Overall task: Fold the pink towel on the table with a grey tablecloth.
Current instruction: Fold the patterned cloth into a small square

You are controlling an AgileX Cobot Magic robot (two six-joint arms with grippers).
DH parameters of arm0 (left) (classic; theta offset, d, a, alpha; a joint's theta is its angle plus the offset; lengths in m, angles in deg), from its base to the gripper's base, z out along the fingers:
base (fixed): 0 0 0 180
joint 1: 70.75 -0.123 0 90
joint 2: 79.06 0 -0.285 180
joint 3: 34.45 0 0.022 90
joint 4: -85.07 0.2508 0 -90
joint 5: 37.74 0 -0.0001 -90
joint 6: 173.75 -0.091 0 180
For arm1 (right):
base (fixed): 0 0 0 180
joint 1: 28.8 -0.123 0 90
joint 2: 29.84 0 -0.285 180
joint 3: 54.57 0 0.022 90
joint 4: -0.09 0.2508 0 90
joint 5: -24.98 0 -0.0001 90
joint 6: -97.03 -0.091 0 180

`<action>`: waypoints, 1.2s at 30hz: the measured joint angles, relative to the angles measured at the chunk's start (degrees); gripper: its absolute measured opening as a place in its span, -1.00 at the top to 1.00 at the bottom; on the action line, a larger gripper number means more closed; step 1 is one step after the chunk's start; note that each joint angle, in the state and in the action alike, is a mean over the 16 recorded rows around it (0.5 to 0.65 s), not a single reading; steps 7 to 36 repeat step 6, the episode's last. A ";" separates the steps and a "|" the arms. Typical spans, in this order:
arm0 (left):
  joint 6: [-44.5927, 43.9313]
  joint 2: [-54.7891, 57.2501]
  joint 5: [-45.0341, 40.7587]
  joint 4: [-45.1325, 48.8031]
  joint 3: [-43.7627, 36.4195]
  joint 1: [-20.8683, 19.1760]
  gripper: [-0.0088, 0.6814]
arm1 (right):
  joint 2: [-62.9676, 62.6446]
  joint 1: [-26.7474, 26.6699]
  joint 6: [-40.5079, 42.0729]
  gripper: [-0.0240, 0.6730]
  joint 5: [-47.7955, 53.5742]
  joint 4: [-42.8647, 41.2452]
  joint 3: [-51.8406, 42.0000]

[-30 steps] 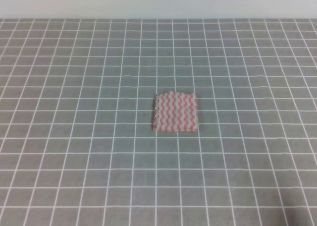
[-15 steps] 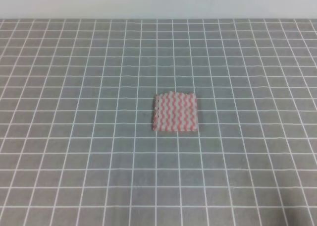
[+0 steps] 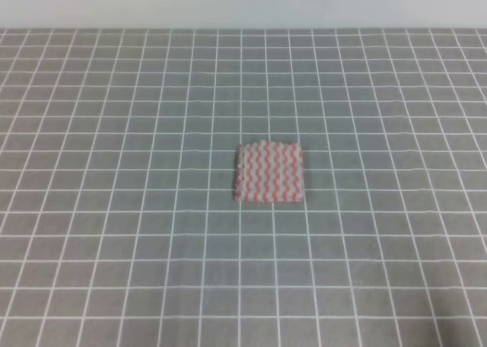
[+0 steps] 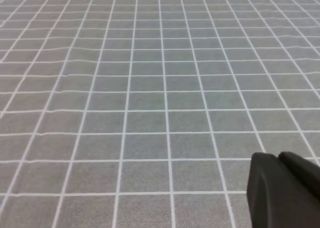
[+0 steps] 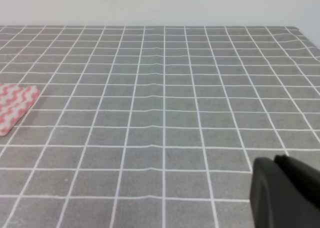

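On the left, the left gripper [image 4: 282,190] shows only as a dark block at the lower corner of its own camera, above bare grid, so whether its jaws are parted or closed cannot be told. In the middle of the table [image 3: 114,172] lies the towel [image 3: 269,172], flat, compact and apparently folded (its left edge looks doubled). On the right, the right gripper [image 5: 285,193] is equally cropped, its jaws unreadable, holding nothing visible; the towel sits far off to its left, probably because both arms are pulled back clear
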 joint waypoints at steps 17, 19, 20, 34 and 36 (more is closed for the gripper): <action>-0.30 0.03 -0.05 -0.01 0.08 -0.52 0.98 | -0.12 -0.01 0.00 0.98 0.11 0.03 0.16; -0.30 0.03 -0.05 -0.01 0.08 -0.52 0.98 | -0.12 -0.01 0.00 0.98 0.11 0.03 0.16; -0.30 0.03 -0.05 -0.01 0.08 -0.52 0.98 | -0.12 -0.01 0.00 0.98 0.11 0.03 0.16; -0.30 0.03 -0.05 -0.01 0.08 -0.52 0.98 | -0.12 -0.01 0.00 0.98 0.11 0.03 0.16; -0.30 0.03 -0.05 -0.01 0.08 -0.52 0.98 | -0.12 -0.01 0.00 0.98 0.11 0.03 0.16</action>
